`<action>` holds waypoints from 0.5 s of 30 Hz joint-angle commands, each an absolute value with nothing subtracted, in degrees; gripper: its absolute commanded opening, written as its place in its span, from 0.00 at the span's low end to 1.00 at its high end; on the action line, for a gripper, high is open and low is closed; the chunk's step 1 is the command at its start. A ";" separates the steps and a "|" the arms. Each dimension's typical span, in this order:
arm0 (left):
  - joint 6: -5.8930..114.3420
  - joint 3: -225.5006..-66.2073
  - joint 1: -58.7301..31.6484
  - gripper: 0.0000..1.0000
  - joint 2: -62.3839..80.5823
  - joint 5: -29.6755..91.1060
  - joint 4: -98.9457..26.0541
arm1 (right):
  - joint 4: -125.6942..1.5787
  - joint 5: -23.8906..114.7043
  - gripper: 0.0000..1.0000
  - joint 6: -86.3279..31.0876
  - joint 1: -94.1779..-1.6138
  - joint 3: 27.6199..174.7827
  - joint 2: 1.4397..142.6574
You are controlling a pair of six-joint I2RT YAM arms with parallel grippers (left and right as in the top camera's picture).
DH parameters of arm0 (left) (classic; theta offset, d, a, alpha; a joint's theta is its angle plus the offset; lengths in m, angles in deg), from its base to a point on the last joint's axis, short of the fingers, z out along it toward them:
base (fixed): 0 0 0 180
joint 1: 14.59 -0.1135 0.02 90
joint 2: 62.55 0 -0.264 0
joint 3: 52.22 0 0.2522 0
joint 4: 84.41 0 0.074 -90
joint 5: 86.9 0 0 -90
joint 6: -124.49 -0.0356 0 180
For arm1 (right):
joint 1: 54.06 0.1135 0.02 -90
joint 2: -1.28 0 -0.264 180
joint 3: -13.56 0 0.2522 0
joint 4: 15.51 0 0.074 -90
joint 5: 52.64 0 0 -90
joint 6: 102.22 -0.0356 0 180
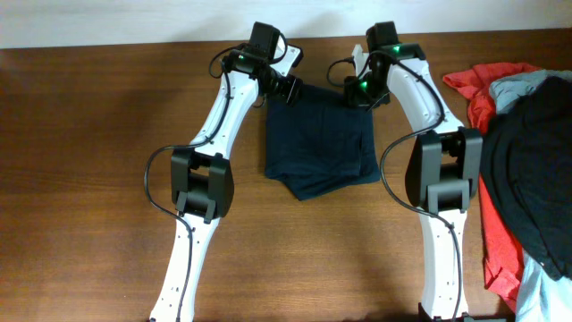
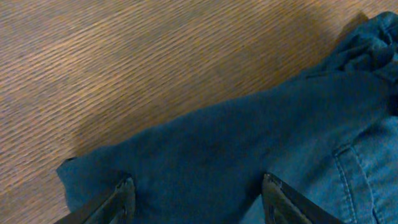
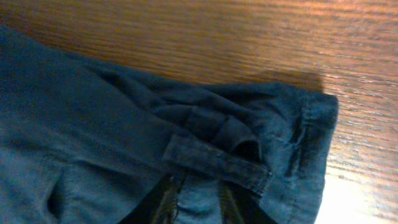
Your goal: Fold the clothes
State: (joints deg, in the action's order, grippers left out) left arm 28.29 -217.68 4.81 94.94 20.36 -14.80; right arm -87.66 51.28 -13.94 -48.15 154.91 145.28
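Wood-grain table [image 1: 89,134] all round. From overhead, the navy shorts [image 1: 322,143] lie fairly flat between the two arms. The left gripper [image 1: 288,88] and right gripper [image 1: 357,89] each sit on a far corner of them. A red garment [image 1: 474,98] and black garment [image 1: 536,152] are piled well off to the right gripper's outer side, not part of this.

Left wrist view: the left gripper [image 2: 199,202] has its fingers [image 2: 124,199] spread wide. The shorts [image 2: 236,143] lie between and just ahead of them, with bare table beyond. Nothing pinched that I can see.

Right wrist view: the right gripper [image 3: 196,202] has its fingers [image 3: 165,199] close together with bunched waistband between them and a belt loop [image 3: 217,163] right in front. Not yet a pinch on the shorts [image 3: 74,124].

I'd call this the grab-both-corners step before the first fold. Next, each gripper needs to close on its corner. After that, both should lift together and carry that edge evenly back toward the arm bases.
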 commanded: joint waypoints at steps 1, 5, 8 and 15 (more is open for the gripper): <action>28.42 -217.54 4.37 0.65 94.72 19.76 -14.80 | -87.47 47.21 0.31 -14.40 -48.56 154.61 146.94; 28.40 -219.62 4.35 0.65 91.71 19.74 -12.87 | -87.95 47.23 0.41 -14.40 -48.58 156.55 145.65; 28.40 -220.78 4.35 0.65 88.41 19.66 -11.69 | -92.52 48.78 0.43 -14.42 -48.56 162.39 143.66; 28.40 -220.85 4.35 0.59 84.21 14.61 -7.82 | -113.85 66.82 0.30 -14.37 -47.88 180.57 139.27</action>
State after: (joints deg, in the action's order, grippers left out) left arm 28.25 -218.94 4.81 88.49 17.14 -9.09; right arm -107.57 56.48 -14.35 -48.13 173.25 144.93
